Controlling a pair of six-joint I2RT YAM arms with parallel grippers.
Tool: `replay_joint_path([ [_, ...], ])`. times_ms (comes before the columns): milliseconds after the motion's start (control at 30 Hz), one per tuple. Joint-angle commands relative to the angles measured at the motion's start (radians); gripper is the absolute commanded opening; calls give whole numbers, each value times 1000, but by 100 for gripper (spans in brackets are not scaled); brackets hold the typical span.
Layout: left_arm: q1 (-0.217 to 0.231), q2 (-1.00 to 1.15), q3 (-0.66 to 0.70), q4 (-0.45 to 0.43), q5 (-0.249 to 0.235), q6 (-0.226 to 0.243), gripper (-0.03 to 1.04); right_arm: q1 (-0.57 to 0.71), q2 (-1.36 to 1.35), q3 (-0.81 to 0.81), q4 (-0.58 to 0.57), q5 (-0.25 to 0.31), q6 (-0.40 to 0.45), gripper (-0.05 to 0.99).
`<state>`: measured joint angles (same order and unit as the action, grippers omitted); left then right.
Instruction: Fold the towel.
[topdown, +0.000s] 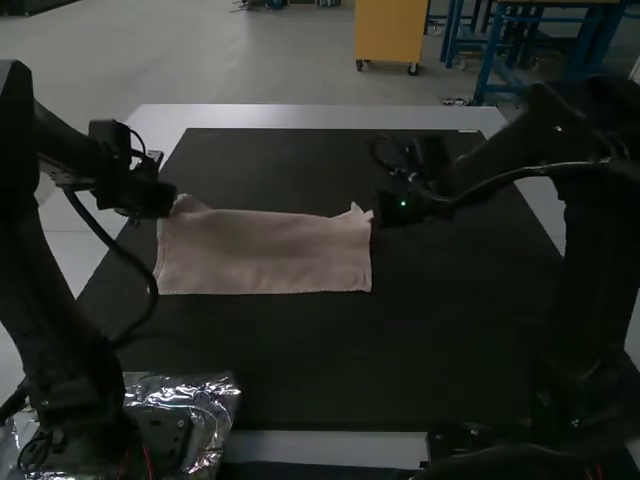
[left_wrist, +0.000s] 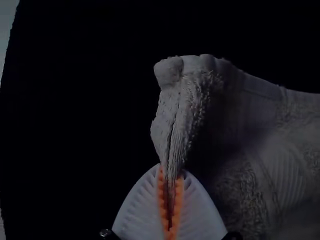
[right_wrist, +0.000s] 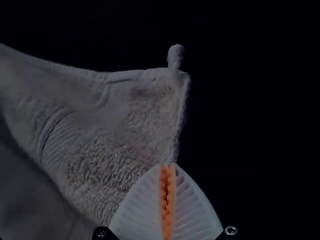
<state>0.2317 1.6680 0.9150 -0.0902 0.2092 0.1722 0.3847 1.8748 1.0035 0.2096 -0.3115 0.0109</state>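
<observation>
Pink towel (topdown: 265, 255), corner in left pincer (topdown: 172, 208)

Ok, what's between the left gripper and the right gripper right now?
Just the towel: the high view shows it stretching across from the left gripper to the right gripper, over the dark mat.

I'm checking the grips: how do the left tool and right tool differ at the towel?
The left tool has a thick, pleated piece of the towel well between its pads; the right tool meets just the edge at its tips. The left tool's pads are parted by cloth, while the right tool's nearly meet. Both are at far corners, with white ribbed fingers.
</observation>
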Motion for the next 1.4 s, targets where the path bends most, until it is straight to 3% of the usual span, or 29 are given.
replay_joint_path([
  [0,12,-53,-38,0,-4,30,2,-9,-55,-23,-4,-31,17,-3],
  [633,34,-298,-235,-31,-31,52,2,-6,-192,-213,-22,-75,26,-3],
  [1067,113,-422,-400,-48,-36,124,2,28,-189,-318,2,-74,29,-2],
  [1100,116,-425,-416,-39,-50,133,6,28,-186,-324,13,-72,38,-2],
  [1133,118,-429,-435,-31,-50,150,18,25,-184,-329,22,-70,54,4],
  [1233,113,-433,-469,-14,-51,173,65,20,-186,-327,22,-69,60,40],
  [1267,113,-435,-472,-8,-54,173,84,20,-187,-324,22,-69,61,56],
  [1300,116,-435,-469,-6,-56,176,96,23,-189,-319,20,-67,60,73],
  [1367,120,-435,-462,3,-57,179,98,28,-190,-307,19,-58,58,85],
])
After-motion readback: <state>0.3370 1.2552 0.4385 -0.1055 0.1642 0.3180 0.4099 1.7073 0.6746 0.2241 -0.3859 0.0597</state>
